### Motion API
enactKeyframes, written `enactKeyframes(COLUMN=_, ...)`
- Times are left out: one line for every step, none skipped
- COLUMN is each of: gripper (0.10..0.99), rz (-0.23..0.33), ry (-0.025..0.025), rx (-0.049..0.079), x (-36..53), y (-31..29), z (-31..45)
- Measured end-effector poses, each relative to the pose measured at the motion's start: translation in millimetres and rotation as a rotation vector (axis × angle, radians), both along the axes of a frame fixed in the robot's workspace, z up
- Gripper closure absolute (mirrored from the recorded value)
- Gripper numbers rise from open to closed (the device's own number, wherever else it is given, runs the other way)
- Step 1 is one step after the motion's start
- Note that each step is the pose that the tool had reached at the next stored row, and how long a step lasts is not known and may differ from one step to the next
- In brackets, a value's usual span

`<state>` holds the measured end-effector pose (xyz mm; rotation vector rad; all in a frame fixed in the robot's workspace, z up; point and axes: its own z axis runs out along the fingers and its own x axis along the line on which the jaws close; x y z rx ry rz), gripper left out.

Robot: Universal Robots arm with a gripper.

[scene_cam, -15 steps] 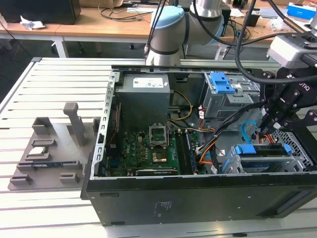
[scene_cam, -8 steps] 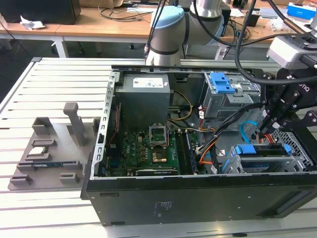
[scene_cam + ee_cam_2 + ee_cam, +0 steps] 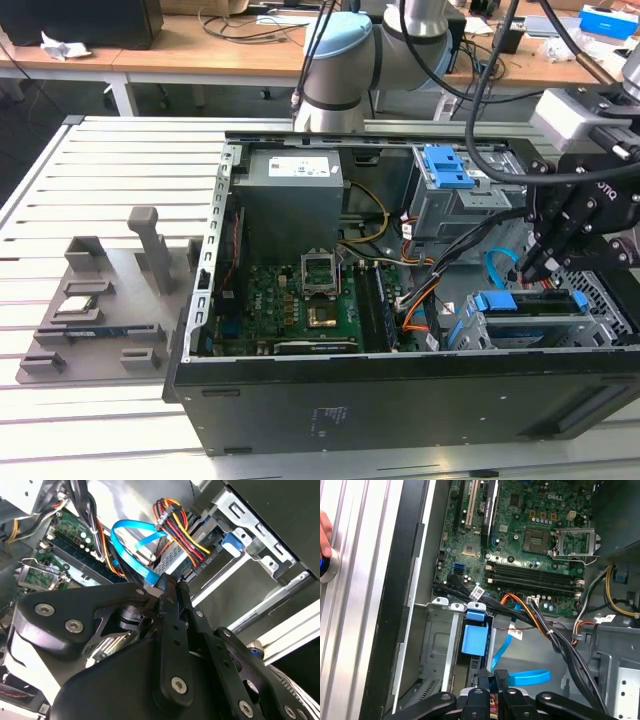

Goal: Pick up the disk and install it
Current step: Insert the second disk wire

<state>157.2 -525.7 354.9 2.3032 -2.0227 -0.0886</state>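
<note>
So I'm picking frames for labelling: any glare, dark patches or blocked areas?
Exterior view: the ribbed table is washed pale by glare and the case front is dark. Second wrist view: the gripper blocks the lower half, with bright metal behind. First wrist view: evenly lit, motherboard clear.

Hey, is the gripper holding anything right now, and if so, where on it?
A blue cable is held. The gripper has its fingers closed on the cable's end, above the drive bay inside the computer case.

Hand [image 3: 324, 532] mostly beyond frame edge
</note>
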Motion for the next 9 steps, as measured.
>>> enactKeyframes(gripper=0.925, rz=-0.002, ry=0.0, rx=0.0, x=-0.1, y=-2.2, z=-1.8)
enactKeyframes(gripper=0.925, rz=-0.003, ry=0.0, rx=0.0, x=0.0, y=-3.7, z=-2.8)
enactKeyframes(gripper=0.925, rz=-0.004, ry=0.0, rx=0.0, x=0.5, y=-5.3, z=-3.9)
enactKeyframes(gripper=0.925, rz=-0.005, ry=0.0, rx=0.0, x=1.4, y=-6.0, z=-4.5)
enactKeyframes(gripper=0.925, rz=-0.006, ry=0.0001, rx=0.0, x=4.5, y=-6.6, z=-5.4)
enactKeyframes(gripper=0.925, rz=-0.006, ry=0.0, rx=0.0, x=6.1, y=-6.5, z=-5.9)
enactKeyframes(gripper=0.925, rz=-0.006, ry=0.0, rx=0.0, x=7.3, y=-7.1, z=-6.4)
enactKeyframes(gripper=0.925, rz=-0.006, ry=0.0, rx=0.0, x=7.8, y=-9.0, z=-6.9)
enactKeyframes(gripper=0.925, rz=-0.012, ry=0.0, rx=0.0, x=8.9, y=-9.6, z=-7.9)
